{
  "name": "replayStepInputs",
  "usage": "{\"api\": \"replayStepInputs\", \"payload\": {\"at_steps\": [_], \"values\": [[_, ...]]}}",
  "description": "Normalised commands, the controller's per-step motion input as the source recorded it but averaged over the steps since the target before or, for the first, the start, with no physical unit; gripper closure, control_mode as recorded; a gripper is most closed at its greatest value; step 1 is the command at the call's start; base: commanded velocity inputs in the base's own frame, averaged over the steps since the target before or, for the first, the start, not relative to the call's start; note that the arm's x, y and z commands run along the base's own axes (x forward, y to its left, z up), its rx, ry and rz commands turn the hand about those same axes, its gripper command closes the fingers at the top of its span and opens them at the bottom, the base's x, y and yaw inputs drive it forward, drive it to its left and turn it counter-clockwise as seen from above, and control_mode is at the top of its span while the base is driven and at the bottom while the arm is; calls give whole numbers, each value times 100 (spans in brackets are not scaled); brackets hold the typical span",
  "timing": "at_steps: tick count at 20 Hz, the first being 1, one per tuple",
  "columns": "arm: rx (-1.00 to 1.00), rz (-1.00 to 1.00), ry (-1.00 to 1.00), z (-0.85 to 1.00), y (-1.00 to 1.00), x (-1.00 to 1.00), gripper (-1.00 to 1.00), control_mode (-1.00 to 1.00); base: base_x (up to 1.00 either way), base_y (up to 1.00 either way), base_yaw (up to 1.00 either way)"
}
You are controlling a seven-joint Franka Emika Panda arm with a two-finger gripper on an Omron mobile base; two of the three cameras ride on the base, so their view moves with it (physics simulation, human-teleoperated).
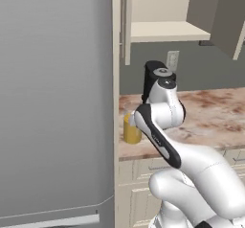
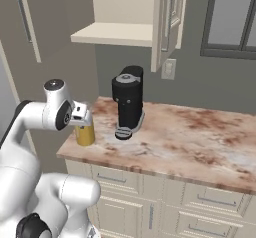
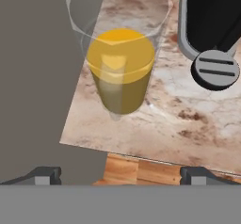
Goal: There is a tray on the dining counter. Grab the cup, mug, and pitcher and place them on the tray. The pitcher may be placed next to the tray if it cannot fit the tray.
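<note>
The pitcher (image 3: 121,72), clear glass with yellow-orange liquid, stands at the left end of a marbled counter over white cabinets (image 2: 190,142). From the base it appears beside the tall grey wall, pitcher (image 1: 130,130) and pitcher (image 2: 85,135). My gripper (image 3: 121,176) hangs above it and a little toward the counter's front edge, open, its fingertips (image 3: 44,175) spread wide with nothing between them. In the right base view the hand (image 2: 80,113) sits just over the pitcher's rim. The tray, dining counter, cup and mug are out of view.
A black coffee machine (image 2: 128,102) stands right of the pitcher, its round drip plate (image 3: 215,69) close by. A tall grey fridge side (image 1: 57,102) borders the counter's left end. An open wall cabinet (image 2: 125,17) hangs above. Bare counter stretches to the right.
</note>
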Motion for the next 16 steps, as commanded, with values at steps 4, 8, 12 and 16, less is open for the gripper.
{"api": "replayStepInputs", "payload": {"at_steps": [4,8,12,16], "values": [[0,0,0,0,2,10,-100,-100,0,0,0],[0,0,0,-9,0,12,-100,-100,0,0,0],[0,0,0,-12,0,13,-100,-100,0,0,0],[0,0,0,-8,0,12,-100,-100,0,0,0]]}}
